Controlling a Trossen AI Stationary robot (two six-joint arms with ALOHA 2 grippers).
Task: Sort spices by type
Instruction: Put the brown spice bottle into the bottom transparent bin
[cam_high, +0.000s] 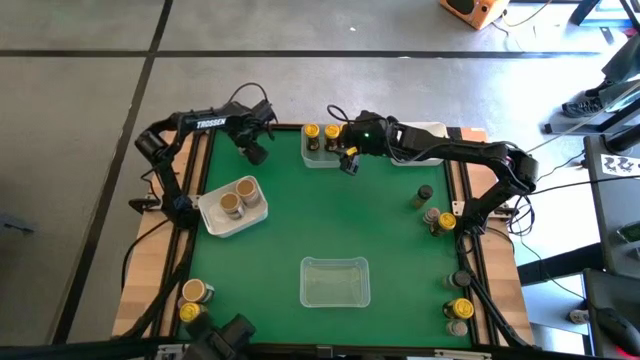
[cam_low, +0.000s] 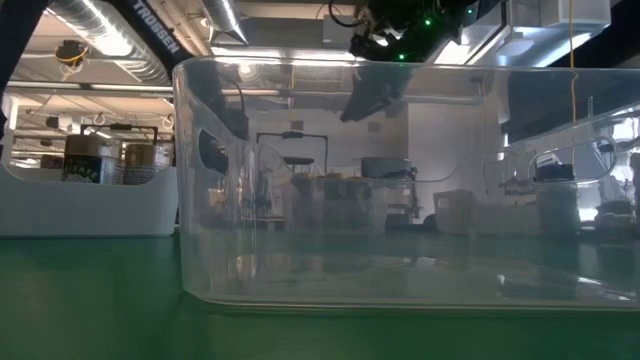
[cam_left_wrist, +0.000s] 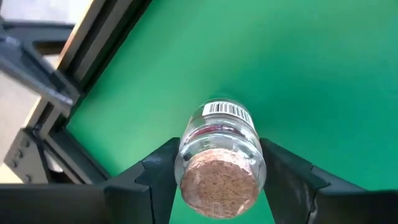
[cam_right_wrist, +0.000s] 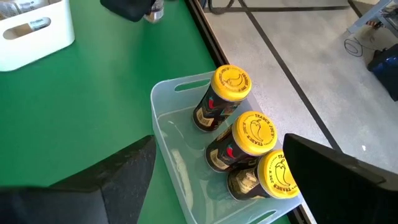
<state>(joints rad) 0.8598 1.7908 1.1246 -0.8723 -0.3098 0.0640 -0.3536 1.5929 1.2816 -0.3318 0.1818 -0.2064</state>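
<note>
My left gripper (cam_left_wrist: 217, 186) held a pinkish-lidded spice jar (cam_left_wrist: 219, 163) clenched above the tabletop (cam_high: 330, 215). My right gripper (cam_right_wrist: 217, 186), jaws released, hovered over the clear bin (cam_right_wrist: 171, 134) holding three yellow-lidded jars (cam_right_wrist: 252, 134). Best to lower my jar upright among matching lids.

I see a green table mat (cam_high: 330, 215). White tub (cam_high: 212, 222) at 9 o'clock, clear tub (cam_high: 335, 283) at 6 o'clock, small clear tub (cam_high: 318, 160) at 12 o'clock, another white tub (cam_high: 428, 130) at 1 o'clock. Orange box (cam_high: 478, 9) on floor, far off.
</note>
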